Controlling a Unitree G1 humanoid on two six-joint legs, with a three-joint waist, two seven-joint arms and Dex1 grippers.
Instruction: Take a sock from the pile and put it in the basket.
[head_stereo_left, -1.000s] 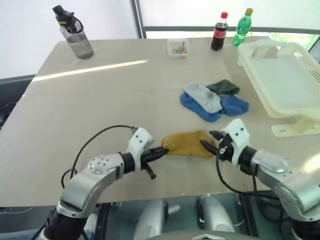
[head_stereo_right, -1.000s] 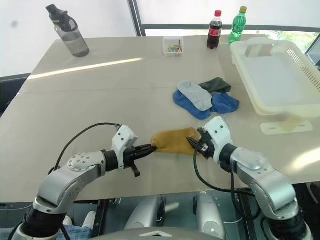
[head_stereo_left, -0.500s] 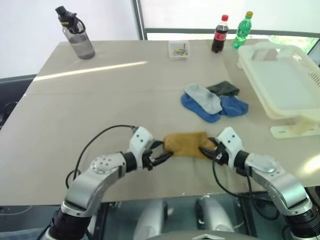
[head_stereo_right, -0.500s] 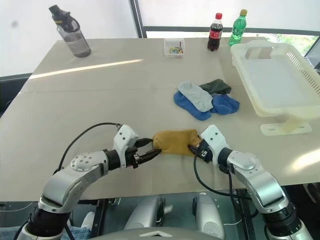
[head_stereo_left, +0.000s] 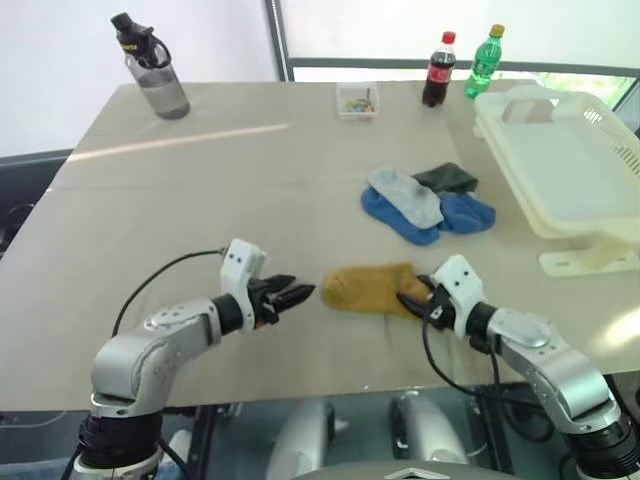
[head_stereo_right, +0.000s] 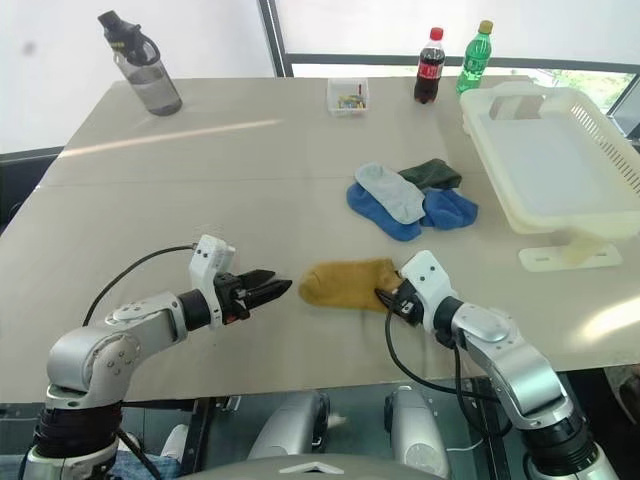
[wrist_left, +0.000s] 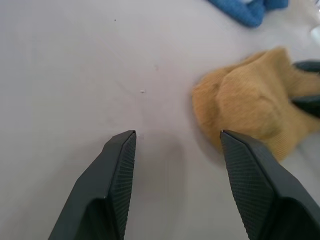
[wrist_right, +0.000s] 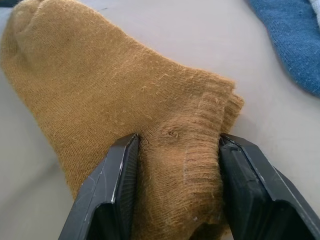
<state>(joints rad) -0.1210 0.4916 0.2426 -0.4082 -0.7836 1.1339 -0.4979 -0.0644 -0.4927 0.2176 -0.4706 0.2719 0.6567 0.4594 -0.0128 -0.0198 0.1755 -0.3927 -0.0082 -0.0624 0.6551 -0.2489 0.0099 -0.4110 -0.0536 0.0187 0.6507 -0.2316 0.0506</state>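
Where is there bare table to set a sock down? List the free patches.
Free: the table between the grey water bottle and the left gripper; also between the small clear box and the pile. Crowded: around the mustard sock, and the basket side.

we see a lab or office room, broad beige table (head_stereo_left: 200, 200), big window, drink bottles (head_stereo_left: 437, 68)

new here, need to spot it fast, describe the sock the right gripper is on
On the beige table, look at the near edge, closer than the pile of blue, grey and dark green socks. The mustard yellow knitted sock lies flat there by itself, its cuff between the right gripper's black fingers; it is the only yellow one.
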